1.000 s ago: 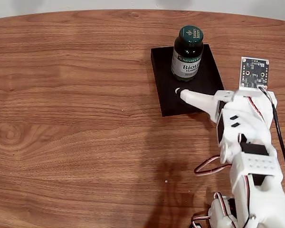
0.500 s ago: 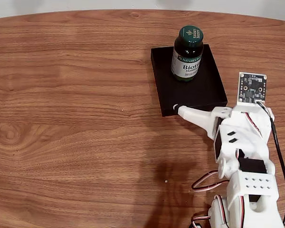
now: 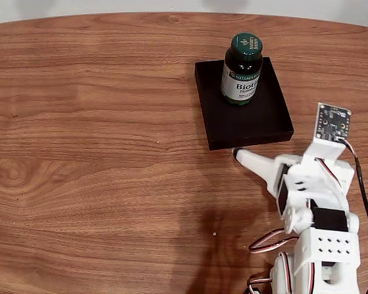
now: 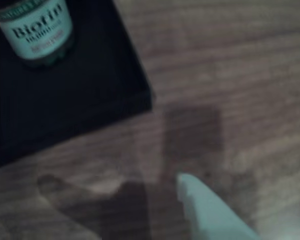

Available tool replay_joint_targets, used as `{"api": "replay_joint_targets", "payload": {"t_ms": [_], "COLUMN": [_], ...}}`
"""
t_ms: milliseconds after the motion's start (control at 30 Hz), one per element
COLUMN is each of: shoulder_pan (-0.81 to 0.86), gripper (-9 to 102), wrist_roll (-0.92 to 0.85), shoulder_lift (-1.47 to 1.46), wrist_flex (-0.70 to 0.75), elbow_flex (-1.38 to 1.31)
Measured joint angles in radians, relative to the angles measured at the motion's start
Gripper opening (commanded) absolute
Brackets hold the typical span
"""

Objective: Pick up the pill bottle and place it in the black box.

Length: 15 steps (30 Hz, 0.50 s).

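The pill bottle (image 3: 240, 68), dark green with a green cap and a white "Biotin" label, stands upright in the far part of the black box (image 3: 248, 122). The wrist view shows the pill bottle (image 4: 37, 30) at the top left, inside the black box (image 4: 65, 115). My gripper (image 3: 238, 154) hovers over bare wood just in front of the box's near edge, pointing toward it and well apart from the bottle. One white finger (image 4: 210, 215) rises from the bottom of the wrist view with nothing against its tip, so the jaws stand open and empty.
The wooden table (image 3: 98, 153) stretches bare to the left of the box in the fixed view. The white arm (image 3: 319, 208) with its cables fills the lower right corner. A small circuit board (image 3: 332, 121) sticks up on the arm, right of the box.
My gripper has pulled back from over the box's floor to the table just in front of its near edge. The bottle and box have stayed put.
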Motion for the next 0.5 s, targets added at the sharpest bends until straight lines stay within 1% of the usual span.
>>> {"api": "replay_joint_targets", "payload": {"t_ms": [167,333,500], "shoulder_pan": [0.023,-0.015,-0.037], "gripper": [30,20,10], "wrist_roll": [-0.060,-0.114,-0.167], "shoulder_lift": [0.107,0.209,0.295], "wrist_flex": [0.216,0.422,0.551], "elbow_flex": [0.000,0.000,0.000]}}
